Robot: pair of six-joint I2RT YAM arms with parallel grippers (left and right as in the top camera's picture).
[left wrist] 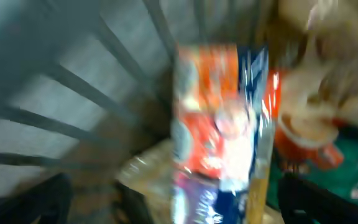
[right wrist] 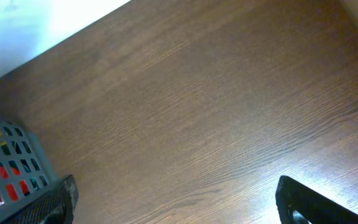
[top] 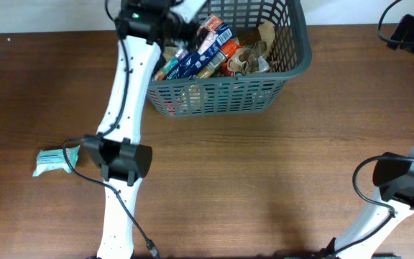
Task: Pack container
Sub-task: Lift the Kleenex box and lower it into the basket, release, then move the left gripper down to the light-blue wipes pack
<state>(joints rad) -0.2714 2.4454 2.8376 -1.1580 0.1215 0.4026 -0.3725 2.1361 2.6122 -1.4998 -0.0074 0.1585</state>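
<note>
well, my left gripper [left wrist: 182,200] is over the left end of the large dark grey plastic lattice basket [top: 297,61], which sits far-centre on the brown wood-grain table [top: 264,180]. its jaws stand wide apart. an orange-and-blue foil packet [left wrist: 219,124] sits between them, probably loose, though the view is blurred. my right gripper [right wrist: 179,208] is spread open over the wood. a pale teal wrapper [top: 52,160] lies at the left.

Your left arm [top: 123,79]: white tubular links, black elbow housing, thin black cable.
Your right arm [top: 401,183]: white link, black joint block, looped black cable.
Your left wrist: small green light [top: 135,14].
</note>
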